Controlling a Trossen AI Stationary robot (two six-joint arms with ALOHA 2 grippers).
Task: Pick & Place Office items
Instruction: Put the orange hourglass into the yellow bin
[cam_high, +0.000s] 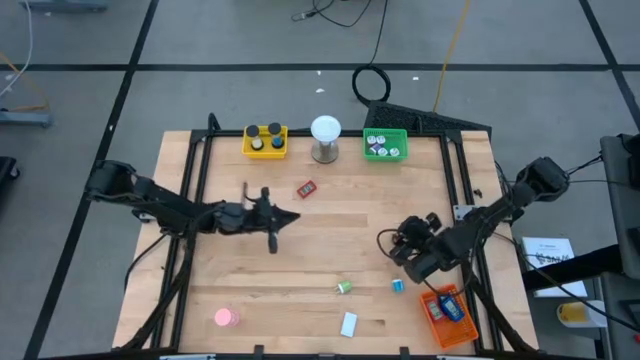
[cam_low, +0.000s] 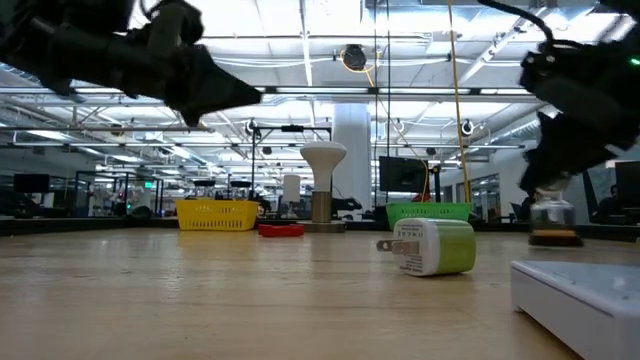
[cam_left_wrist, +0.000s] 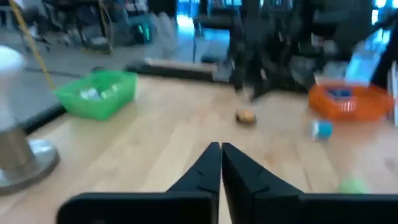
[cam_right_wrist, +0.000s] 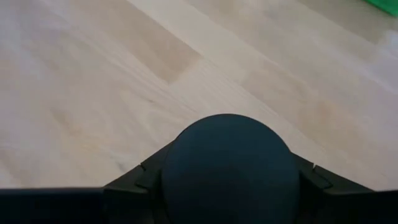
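Flanking white ball (cam_high: 325, 129): yellow tray (cam_high: 265, 143), green tray (cam_high: 385, 146)

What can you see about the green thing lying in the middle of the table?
The green charger is a small chunky thing, lime green on one side with a white face bearing small prongs or marks. It lies on the wooden table, near the front edge. Nothing touches it; both grippers are away from it.

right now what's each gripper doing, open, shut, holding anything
left gripper: shut, empty, above the table's middle.
right gripper: closed on a black round cap, above the table near the orange tray.
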